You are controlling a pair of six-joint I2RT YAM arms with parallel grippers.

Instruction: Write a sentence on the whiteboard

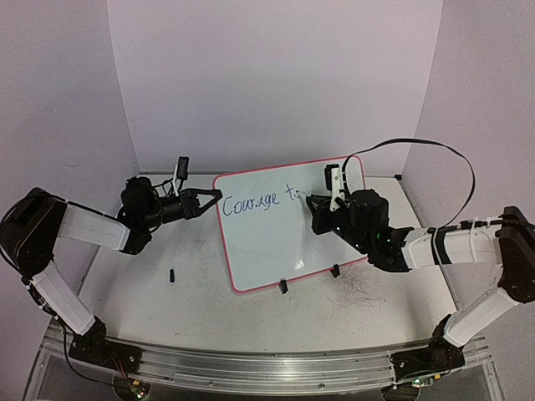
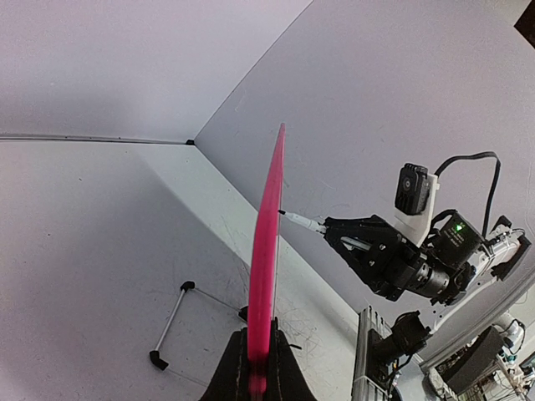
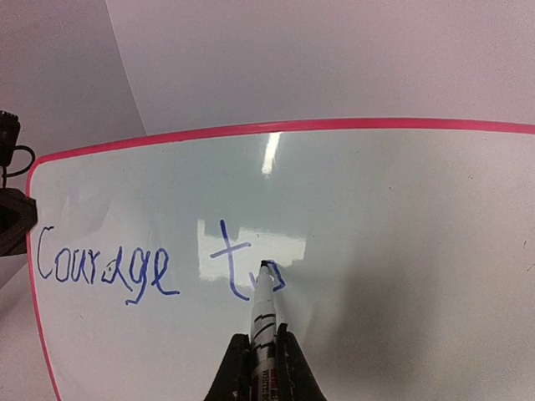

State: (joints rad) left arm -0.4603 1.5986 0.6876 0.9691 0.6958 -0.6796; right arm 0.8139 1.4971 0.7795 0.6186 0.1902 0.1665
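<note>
The whiteboard (image 1: 267,246), white with a red-pink rim and two black clip feet, stands mid-table. Blue cursive on it reads "Courage to" (image 1: 251,203), with the "o" only partly drawn (image 3: 104,267). My left gripper (image 1: 214,200) is shut on the board's left rim, which shows edge-on as a pink strip (image 2: 267,242) in the left wrist view. My right gripper (image 1: 316,210) is shut on a white marker (image 3: 266,313). The marker's tip touches the board at the "o" after the "t". The marker also shows in the left wrist view (image 2: 303,222).
A small black cap (image 1: 171,274) lies on the scuffed tabletop, left of the board. A thin wire stand with black ends (image 2: 171,322) lies on the table behind the board. White walls enclose the table on three sides. The right arm's cable (image 1: 451,163) loops above it.
</note>
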